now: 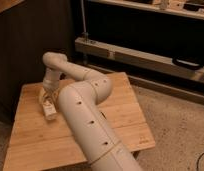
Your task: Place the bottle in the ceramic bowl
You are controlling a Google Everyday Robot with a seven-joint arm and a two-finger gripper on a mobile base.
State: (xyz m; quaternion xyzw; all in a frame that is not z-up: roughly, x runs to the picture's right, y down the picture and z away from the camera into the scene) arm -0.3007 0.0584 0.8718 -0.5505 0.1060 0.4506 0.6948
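The white arm runs from the lower foreground up over the wooden table, bends, and drops at the table's left side; there the gripper sits low, its fingers shut, with no bottle in sight; speckled floor lies to the right.

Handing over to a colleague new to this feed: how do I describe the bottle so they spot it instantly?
Find the wooden table, then its left side in view, where the end effector of the white arm sits low, shut, with no bottle in sight. The only loose thing visible on the wood is a black bowl, mostly hidden behind the arm.
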